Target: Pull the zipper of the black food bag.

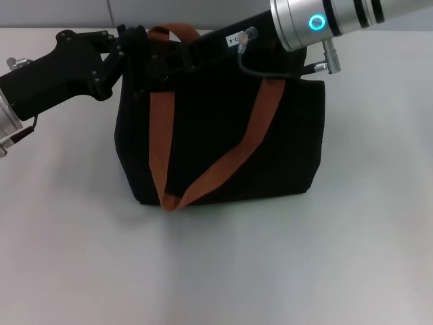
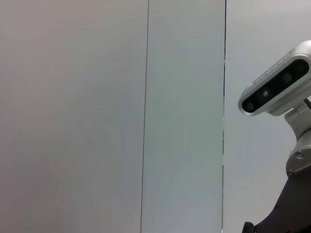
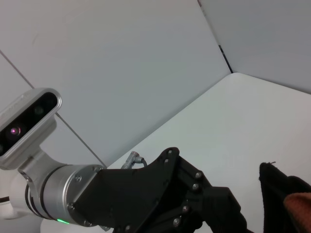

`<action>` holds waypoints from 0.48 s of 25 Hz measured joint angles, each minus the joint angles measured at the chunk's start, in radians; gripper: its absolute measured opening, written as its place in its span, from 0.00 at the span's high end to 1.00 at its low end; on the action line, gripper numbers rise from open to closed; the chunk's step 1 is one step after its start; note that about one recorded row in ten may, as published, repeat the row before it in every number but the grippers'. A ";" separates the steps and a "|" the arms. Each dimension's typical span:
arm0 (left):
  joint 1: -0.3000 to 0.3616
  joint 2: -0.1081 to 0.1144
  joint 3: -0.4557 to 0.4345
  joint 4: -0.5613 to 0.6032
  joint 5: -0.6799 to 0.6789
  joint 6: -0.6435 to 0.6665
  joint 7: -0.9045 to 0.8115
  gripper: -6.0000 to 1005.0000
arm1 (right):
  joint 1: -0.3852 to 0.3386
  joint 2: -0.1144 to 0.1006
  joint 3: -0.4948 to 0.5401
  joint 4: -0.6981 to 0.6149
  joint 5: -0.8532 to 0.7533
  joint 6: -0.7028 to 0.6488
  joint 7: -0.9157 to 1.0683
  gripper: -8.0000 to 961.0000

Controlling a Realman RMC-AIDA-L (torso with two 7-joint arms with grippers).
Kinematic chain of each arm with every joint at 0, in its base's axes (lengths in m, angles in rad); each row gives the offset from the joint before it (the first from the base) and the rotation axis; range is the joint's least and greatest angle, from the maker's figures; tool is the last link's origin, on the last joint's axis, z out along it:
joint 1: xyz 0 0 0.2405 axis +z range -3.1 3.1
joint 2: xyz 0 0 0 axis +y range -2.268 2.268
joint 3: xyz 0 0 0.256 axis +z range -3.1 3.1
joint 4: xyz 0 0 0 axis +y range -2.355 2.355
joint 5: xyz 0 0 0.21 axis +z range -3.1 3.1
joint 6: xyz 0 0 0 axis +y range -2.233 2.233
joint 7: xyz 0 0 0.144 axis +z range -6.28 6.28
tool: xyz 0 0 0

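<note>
- Zipper: not made out in any view; the bag's top edge, where a zip track would run, is dark and covered by both arms in the head view.
- Black food bag [image 1: 223,142] stands upright a little above the middle of the head view, boxy, its face turned toward the camera.
- Two rust-orange strap runs [image 1: 160,128] go down the bag's face and meet in a V near its lower edge at about 7 o'clock on the bag; one loop of strap rises above the top edge at about 11 o'clock.
- In the right wrist view a black corner of the bag with a bit of orange strap [image 3: 296,201] shows at the picture's edge.
- Left gripper [image 1: 132,51] comes in from 9 o'clock and sits at the bag's top corner at about 10 o'clock, against the fabric; its dark fingers merge with the bag, so whether the claw is spread or pinching cannot be told.
- The right wrist view shows the left gripper's black linkage [image 3: 194,194] close to the bag corner.
- Right arm [image 1: 325,20] reaches in from 1 o'clock across the bag's top edge; its black forward part blends into the bag there, and its claw state cannot be told either.
- White table [image 1: 223,271] carries the bag.
- Pale wall panels [image 2: 112,116] fill the left wrist view, with the right arm's wrist camera [image 2: 277,87] at its edge.
</note>
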 joint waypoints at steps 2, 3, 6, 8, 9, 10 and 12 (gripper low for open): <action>0.001 0.000 0.000 0.000 0.000 0.000 0.000 0.94 | -0.001 0.000 0.000 0.000 0.000 0.000 -0.001 0.90; 0.001 0.000 0.000 0.000 0.000 0.000 0.000 0.94 | -0.001 0.000 0.000 0.000 0.000 0.000 -0.001 0.90; 0.003 0.000 0.000 0.000 0.000 0.000 0.000 0.94 | -0.001 -0.001 0.001 -0.001 -0.001 -0.001 -0.001 0.90; 0.004 0.000 0.000 0.000 0.000 0.002 0.000 0.94 | -0.001 -0.002 0.001 -0.005 -0.001 -0.001 -0.001 0.90; 0.004 0.000 0.000 0.000 0.000 0.003 0.000 0.94 | -0.001 -0.002 0.001 -0.007 -0.001 -0.001 -0.001 0.90; 0.004 0.000 0.000 0.000 0.000 0.003 0.000 0.94 | -0.001 -0.002 0.001 -0.009 -0.002 -0.002 -0.001 0.90; 0.005 0.001 0.000 0.000 0.000 0.001 0.000 0.94 | -0.001 -0.002 -0.002 -0.018 -0.003 -0.002 -0.001 0.90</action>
